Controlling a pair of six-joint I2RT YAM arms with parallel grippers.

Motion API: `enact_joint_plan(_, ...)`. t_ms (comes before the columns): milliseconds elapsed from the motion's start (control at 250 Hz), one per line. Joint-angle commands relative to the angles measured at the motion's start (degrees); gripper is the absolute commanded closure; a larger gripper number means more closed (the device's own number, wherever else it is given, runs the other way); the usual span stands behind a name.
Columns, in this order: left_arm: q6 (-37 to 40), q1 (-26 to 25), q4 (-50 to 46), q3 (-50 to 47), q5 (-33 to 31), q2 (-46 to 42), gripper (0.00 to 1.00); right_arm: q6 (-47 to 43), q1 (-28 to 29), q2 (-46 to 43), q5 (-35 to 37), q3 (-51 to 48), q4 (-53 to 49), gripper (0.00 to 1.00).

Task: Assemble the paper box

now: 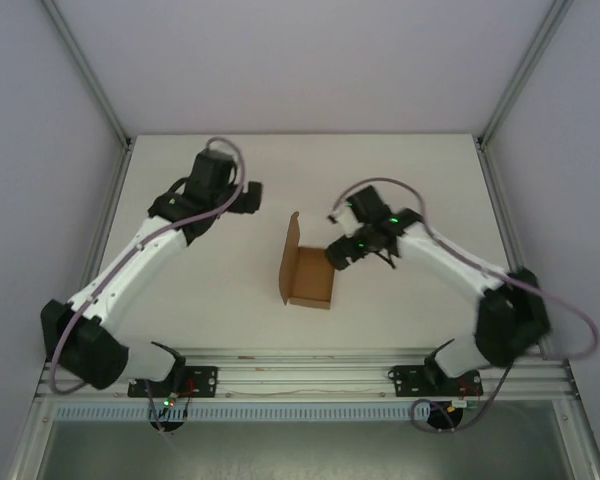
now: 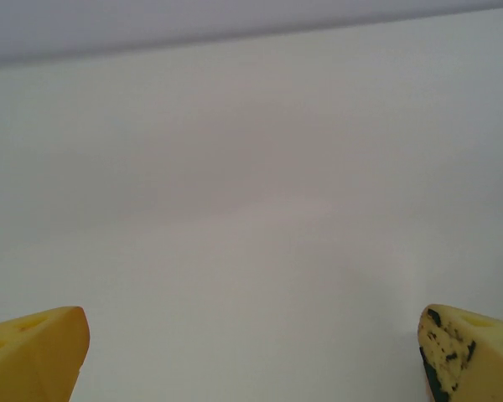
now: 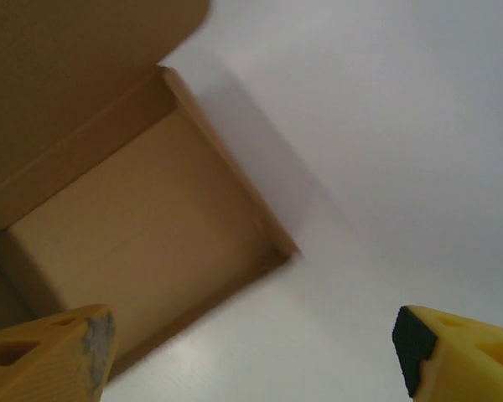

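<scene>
A: Can you read any word, number or label here?
B: No, none. The box (image 1: 307, 277) is plain brown card, without print.
A: And the dark marks on the left fingers (image 2: 457, 352)?
B: These are only scuffs, not letters.

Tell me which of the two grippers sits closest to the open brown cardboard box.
The right gripper: it hovers at the right edge of the brown cardboard box, while the left gripper hangs apart over bare white table.
</scene>
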Motion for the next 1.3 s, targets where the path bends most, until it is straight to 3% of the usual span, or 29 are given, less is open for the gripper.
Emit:
enact_joint_plan(0,-8.1,1.5,-0.7,-5.3,-2.0,-5.6,0.0,-9.0,0.3,6.8,3.1,7.0,-3.4,0.22)
enact_joint_plan(112,-9.3,1.7,-0.9,-10.0,-3.5,-10.7,0.0,-6.8,0.5,11.7,3.4,9.7,0.0,0.38)
enact_joint_plan(248,-10.1,1.8,-0.9,-12.9,-4.0,-14.6,0.0,-2.6,0.7,13.8,-1.7,9.9,1.0,0.54)
enact_joint_plan(324,-10.4,1.8,-1.3,-13.2,-4.6,-15.5,0.0,1.2,1.3,12.9,1.6,8.0,3.4,0.7)
enact_joint_plan(540,-11.7,1.8,-0.2,-12.3,-5.0,-14.1,0.0,18.7,3.3,6.7,14.7,0.4,9.1,0.88)
enact_joint_plan(648,-11.3,1.8,1.5,-11.3,-4.4,-11.7,0.0,35.7,6.1,4.4,27.8,-2.8,6.0,0.84)
enact_joint_plan(740,-10.5,1.9,2.8,-9.8,-2.9,-9.2,0.0,53.3,8.5,4.0,36.6,-2.3,-3.2,0.83)
enact_joint_plan(843,-9.6,1.8,4.1,-7.9,1.0,-6.5,0.0,66.3,11.0,4.4,36.2,-1.5,-9.5,0.84)
enact_joint_plan(935,-6.0,1.8,9.5,-8.9,7.6,-5.5,0.0,69.9,13.9,3.5,37.5,-1.3,-9.3,0.78)
enact_joint_plan(979,-3.5,1.8,12.7,-9.8,10.2,-5.4,0.0,69.5,14.4,2.4,39.5,-1.1,-8.6,0.73)
enact_joint_plan(1035,0.6,1.8,15.0,-10.1,14.7,-4.8,0.0,67.6,14.3,0.7,41.1,-0.7,-7.6,0.53)
enact_joint_plan(1135,10.4,1.8,16.1,-9.3,23.7,-3.8,0.0,60.7,13.7,-2.3,41.9,0.5,-7.4,0.45)
enact_joint_plan(1223,19.8,1.8,15.6,-9.0,31.3,-3.6,0.0,49.2,12.7,-7.6,38.5,-1.0,-4.1,0.34)
enact_joint_plan(1295,28.0,1.8,14.2,-8.0,38.3,-2.9,0.0,33.0,11.0,-13.6,28.4,-3.7,1.3,0.21)
